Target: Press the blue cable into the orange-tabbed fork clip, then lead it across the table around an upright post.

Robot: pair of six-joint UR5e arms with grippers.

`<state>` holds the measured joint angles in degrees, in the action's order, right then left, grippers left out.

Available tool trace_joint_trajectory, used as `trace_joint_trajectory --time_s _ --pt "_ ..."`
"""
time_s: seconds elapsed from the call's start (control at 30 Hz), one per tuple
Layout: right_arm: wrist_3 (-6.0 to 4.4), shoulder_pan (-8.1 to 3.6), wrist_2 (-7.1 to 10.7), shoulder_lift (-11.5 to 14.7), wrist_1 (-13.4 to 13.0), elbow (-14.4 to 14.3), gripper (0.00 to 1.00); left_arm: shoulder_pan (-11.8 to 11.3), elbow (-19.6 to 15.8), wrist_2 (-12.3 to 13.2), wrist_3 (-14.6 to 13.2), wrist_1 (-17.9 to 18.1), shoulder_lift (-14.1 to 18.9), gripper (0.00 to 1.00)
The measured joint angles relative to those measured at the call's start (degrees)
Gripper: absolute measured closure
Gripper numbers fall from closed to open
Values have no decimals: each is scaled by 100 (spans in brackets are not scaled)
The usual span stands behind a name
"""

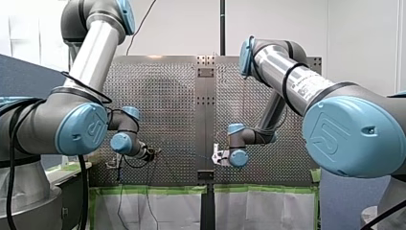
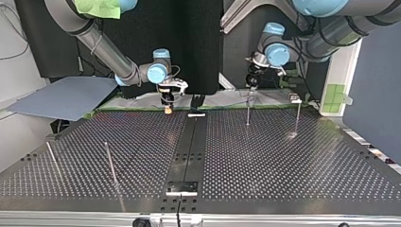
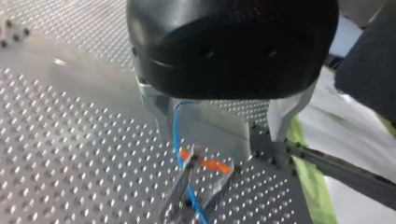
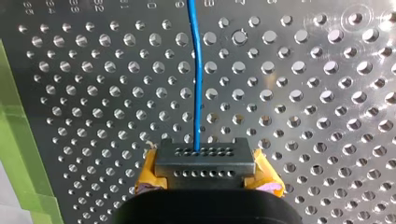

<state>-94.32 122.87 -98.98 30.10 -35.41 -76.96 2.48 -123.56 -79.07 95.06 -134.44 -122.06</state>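
Ahead of my right gripper (image 4: 205,173), apparently clamped on a black connector (image 4: 204,157), blue cable (image 4: 196,70) runs straight

Past the far edge of my perforated table (image 1: 163,96) stands a plain white wall (image 1: 182,24), and a dark pole (image 1: 222,24) rises at that edge's middle. Green tape (image 1: 153,189) lines the near edge above white sheeting (image 1: 163,211). A grey-blue board (image 2: 66,97) lies off the table's corner at the top view's left.
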Motion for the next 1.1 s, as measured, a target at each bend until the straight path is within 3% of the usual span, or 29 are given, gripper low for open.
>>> trace_joint_trajectory --time_s 0.23,0.5,0.83,1.1 --pt "0 22 8 -12 -24 0 100 214 0 -250 -37 133 -3 0" --pt "13 42 43 -153 -35 1 100 429 32 -585 352 480 -5 0" --pt "99 33 49 -205 -45 4 100 688 180 -1006 870 411 -9 0" --pt "105 36 49 -204 -46 18 100 896 229 -1394 950 442 -21 0"
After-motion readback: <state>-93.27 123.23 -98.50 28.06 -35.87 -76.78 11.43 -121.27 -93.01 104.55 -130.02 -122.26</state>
